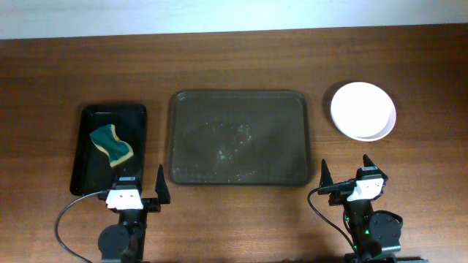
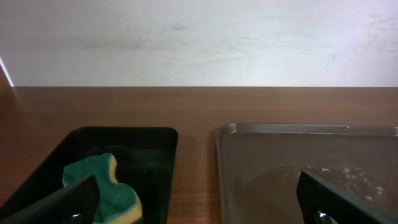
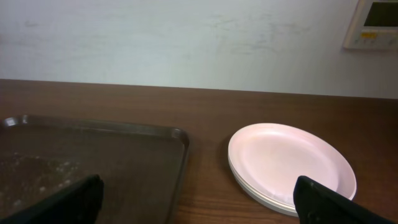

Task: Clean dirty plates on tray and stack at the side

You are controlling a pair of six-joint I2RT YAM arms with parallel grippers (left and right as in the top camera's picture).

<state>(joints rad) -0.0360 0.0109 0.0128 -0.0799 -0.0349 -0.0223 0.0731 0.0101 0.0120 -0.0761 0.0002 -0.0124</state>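
The white plates (image 1: 363,110) lie stacked on the table to the right of the large dark tray (image 1: 240,175); the stack also shows in the right wrist view (image 3: 289,163). The tray holds no plates, only pale smears and crumbs; its rim shows in the left wrist view (image 2: 305,129) and the right wrist view (image 3: 124,128). My left gripper (image 1: 140,187) is open and empty near the table's front edge, in front of the gap between the two trays (image 2: 199,205). My right gripper (image 1: 346,177) is open and empty, in front of the plate stack (image 3: 199,205).
A smaller glossy black tray (image 1: 89,175) stands left of the large tray and holds a green and yellow sponge (image 1: 111,145), also seen in the left wrist view (image 2: 102,186). A pale wall runs behind the table, with a white control panel (image 3: 377,23) at the far right.
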